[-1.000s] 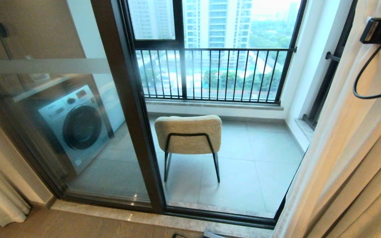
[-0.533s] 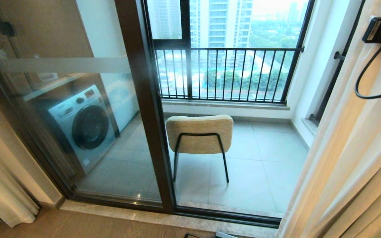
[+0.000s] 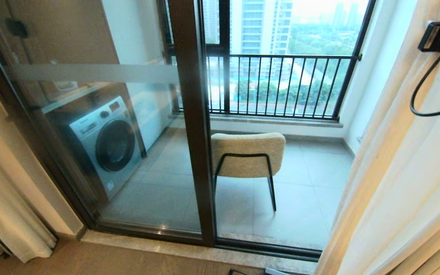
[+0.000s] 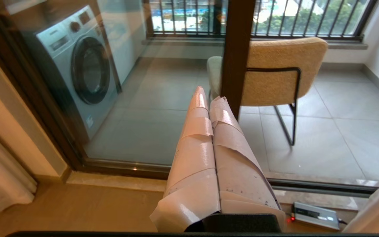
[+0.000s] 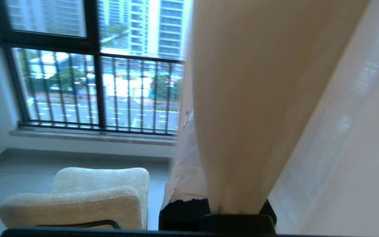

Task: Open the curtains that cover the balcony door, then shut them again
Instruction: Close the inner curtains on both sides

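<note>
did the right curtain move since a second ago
Yes: the right curtain, pinched by the right gripper, has moved left, toward the balcony door's centre post.

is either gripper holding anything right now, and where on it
The right gripper is shut on the curtains, pinching a fold of the cream fabric at the right-hand drape's inner edge. The left gripper is shut on nothing.
</note>
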Motion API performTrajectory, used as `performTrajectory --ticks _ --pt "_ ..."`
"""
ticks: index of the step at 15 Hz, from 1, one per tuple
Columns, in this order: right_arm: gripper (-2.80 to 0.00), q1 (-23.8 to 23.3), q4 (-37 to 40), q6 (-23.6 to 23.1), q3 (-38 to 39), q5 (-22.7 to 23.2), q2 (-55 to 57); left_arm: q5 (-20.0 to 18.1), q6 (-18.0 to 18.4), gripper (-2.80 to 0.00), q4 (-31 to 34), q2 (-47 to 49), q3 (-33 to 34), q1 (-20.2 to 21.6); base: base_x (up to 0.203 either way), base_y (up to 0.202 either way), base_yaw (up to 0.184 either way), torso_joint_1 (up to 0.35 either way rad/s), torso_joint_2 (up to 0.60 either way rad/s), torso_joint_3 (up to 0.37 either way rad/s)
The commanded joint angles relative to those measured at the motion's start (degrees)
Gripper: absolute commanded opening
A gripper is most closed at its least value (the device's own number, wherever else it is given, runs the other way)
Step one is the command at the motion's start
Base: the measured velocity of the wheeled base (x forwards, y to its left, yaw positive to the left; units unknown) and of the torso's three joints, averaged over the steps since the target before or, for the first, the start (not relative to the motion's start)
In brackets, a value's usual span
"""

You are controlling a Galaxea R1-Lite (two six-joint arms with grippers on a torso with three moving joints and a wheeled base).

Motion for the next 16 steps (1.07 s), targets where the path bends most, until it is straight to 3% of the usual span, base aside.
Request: performTrajectory --ticks 1,16 --pt "-2.8 0.1 -0.3 -0.1 0.2 0.0 -0.1 0.0 0.1 -2.8 0.0 0.0 0.0 0.0 0.0 0.18 -0.002 -0.002 0.0 0.005" --pt "-2.8 0.1 -0.3 -0.1 0.2 0.0 -0.5 0.0 0.2 -2.8 0.0 0.0 0.0 0.0 0.0 0.178 -0.001 0.003 0.0 0.001"
